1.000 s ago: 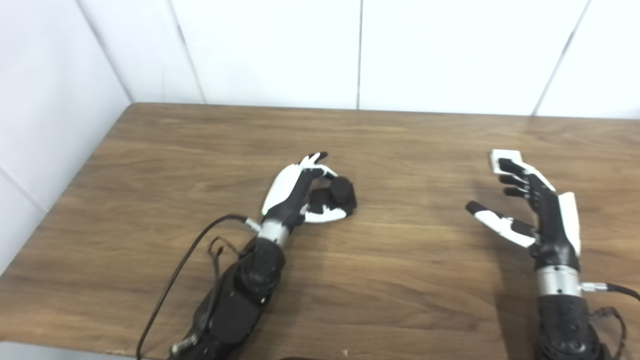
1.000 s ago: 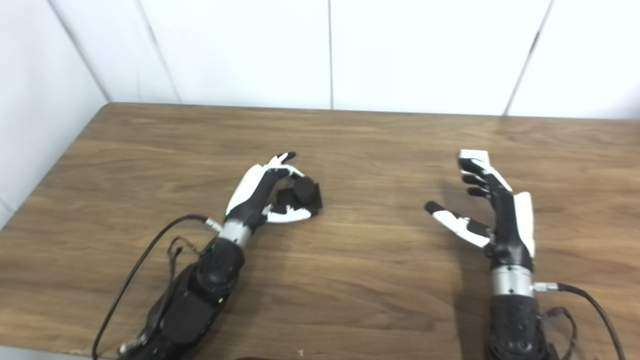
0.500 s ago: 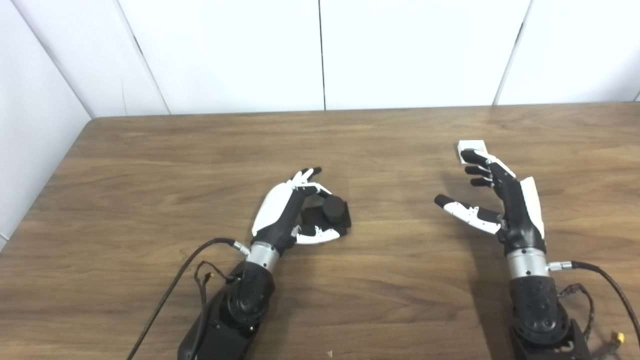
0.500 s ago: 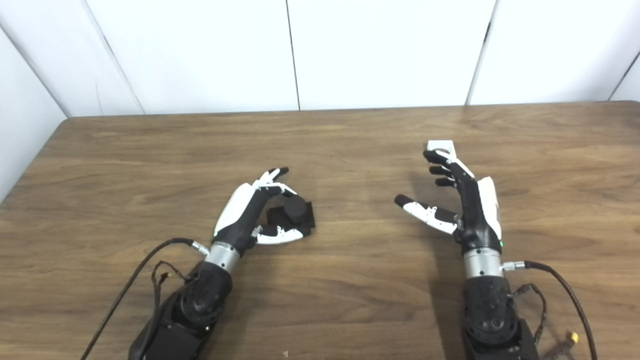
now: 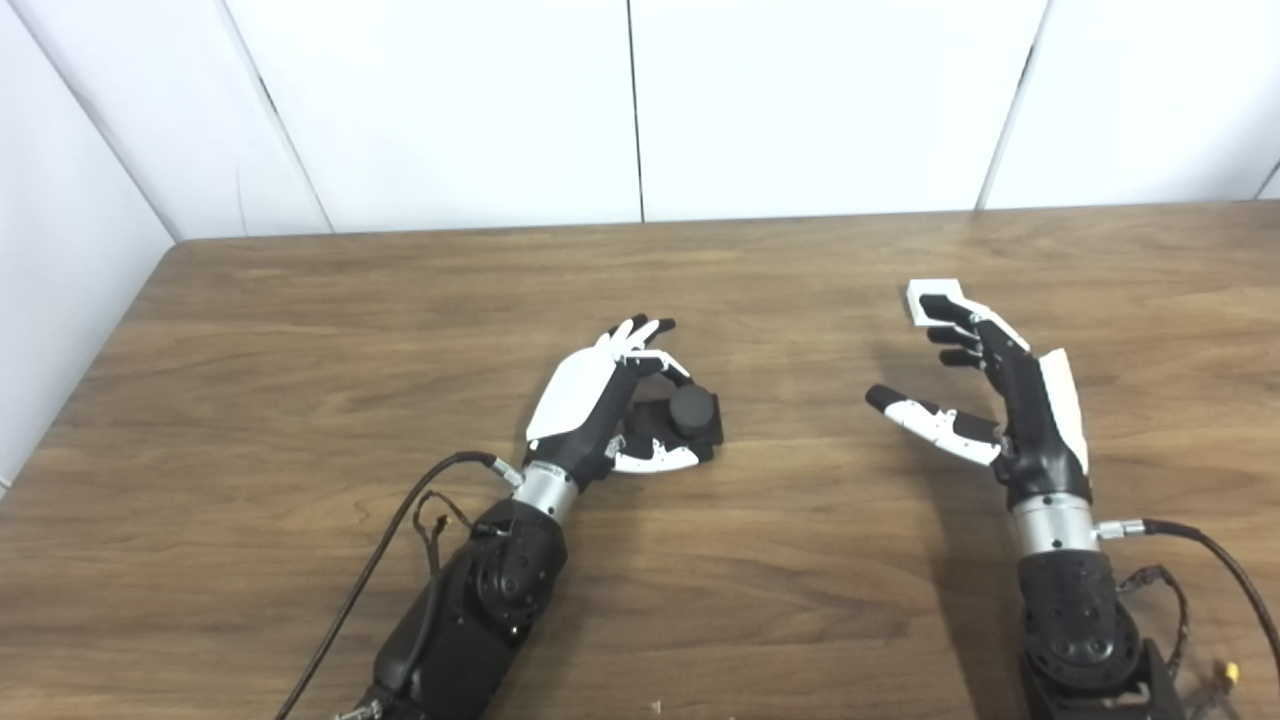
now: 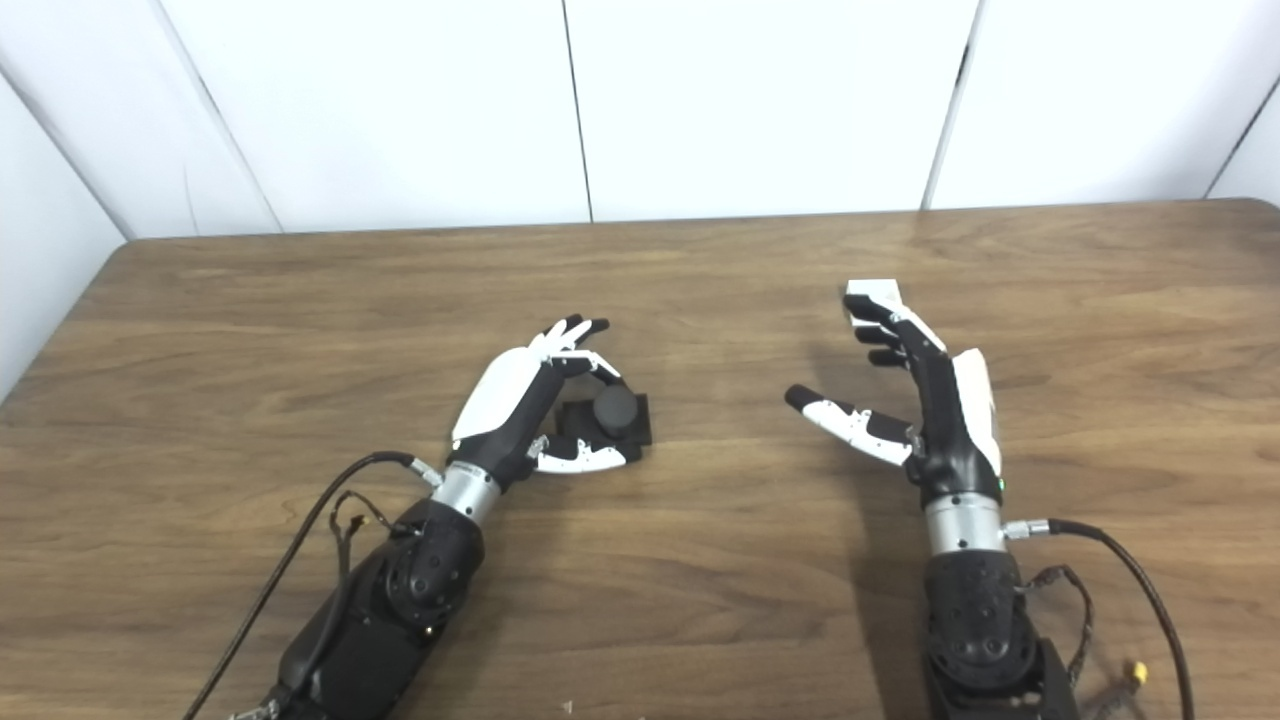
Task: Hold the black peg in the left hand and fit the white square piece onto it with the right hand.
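Note:
The black peg (image 5: 694, 412), a round stud on a square base, is held in my left hand over the wooden table (image 5: 300, 330) near the middle. My left hand (image 5: 590, 400) wraps it from the left: one curled finger meets the stud's top, the thumb lies along the base's front edge, and the other fingers (image 5: 640, 328) stretch out. The white square piece (image 5: 928, 296) lies flat at the right. My right hand (image 5: 1005, 400) stands open just behind it on the near side, thumb spread to the left. Its fingertips (image 6: 872, 312) cover the piece's near edge.
White wall panels (image 5: 640, 100) close off the table's far edge and left side. Black cables (image 5: 370, 570) trail from both forearms near the front edge. A small yellow connector (image 5: 1229, 672) lies at the bottom right.
The camera has swung, shifting the whole picture. My left hand's curled finger and thumb have stayed at the peg. The right hand stays open by the white piece.

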Available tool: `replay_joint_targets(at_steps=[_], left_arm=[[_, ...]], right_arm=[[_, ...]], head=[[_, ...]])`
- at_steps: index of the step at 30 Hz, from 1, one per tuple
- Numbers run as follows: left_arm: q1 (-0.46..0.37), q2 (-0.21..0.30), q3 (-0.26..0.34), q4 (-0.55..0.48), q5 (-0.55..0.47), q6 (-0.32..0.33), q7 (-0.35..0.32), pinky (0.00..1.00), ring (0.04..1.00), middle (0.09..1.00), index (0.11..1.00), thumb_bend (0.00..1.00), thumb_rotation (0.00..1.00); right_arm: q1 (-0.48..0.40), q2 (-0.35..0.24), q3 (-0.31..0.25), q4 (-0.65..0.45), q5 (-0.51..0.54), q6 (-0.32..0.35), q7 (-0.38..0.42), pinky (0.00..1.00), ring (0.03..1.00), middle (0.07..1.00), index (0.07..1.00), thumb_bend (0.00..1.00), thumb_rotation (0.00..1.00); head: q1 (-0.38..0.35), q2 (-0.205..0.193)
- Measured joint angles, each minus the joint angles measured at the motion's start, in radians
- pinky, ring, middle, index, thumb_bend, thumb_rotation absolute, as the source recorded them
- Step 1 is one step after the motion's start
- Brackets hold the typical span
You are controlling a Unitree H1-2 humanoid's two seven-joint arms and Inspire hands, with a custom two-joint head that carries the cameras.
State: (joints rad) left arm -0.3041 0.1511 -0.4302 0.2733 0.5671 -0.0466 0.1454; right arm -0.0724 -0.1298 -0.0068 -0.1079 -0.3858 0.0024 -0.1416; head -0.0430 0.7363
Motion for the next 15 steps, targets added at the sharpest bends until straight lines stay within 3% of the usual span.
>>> replay_joint_targets(at_steps=[9, 10, 11, 15], left_arm=[[-0.004, -0.005, -0.008, 0.007, 0.056, -0.003, 0.027, 1.0, 1.0, 0.928, 0.494, 0.52, 0.09], [-0.004, -0.005, -0.007, 0.007, 0.058, -0.003, 0.028, 1.0, 1.0, 0.929, 0.556, 0.75, 0.25], [-0.004, -0.006, -0.007, 0.007, 0.059, -0.003, 0.028, 1.0, 1.0, 0.93, 0.577, 0.83, 0.31], [-0.005, -0.006, -0.007, 0.007, 0.074, 0.011, 0.011, 1.0, 1.0, 0.932, 0.601, 0.91, 0.36]], right_arm=[[-0.001, -0.002, -0.006, -0.018, 0.003, 0.012, 0.006, 0.68, 0.743, 0.784, 0.757, 0.71, 0.28], [-0.001, -0.003, -0.006, -0.018, 0.004, 0.012, 0.006, 0.68, 0.74, 0.782, 0.756, 0.71, 0.28], [-0.001, -0.005, -0.006, -0.018, 0.004, 0.012, 0.006, 0.68, 0.739, 0.781, 0.756, 0.71, 0.29], [-0.001, -0.014, -0.006, -0.018, 0.003, 0.012, 0.009, 0.69, 0.739, 0.785, 0.759, 0.7, 0.28]], head=[[0.011, 0.003], [0.015, 0.005], [0.015, 0.005], [0.017, 0.006]])
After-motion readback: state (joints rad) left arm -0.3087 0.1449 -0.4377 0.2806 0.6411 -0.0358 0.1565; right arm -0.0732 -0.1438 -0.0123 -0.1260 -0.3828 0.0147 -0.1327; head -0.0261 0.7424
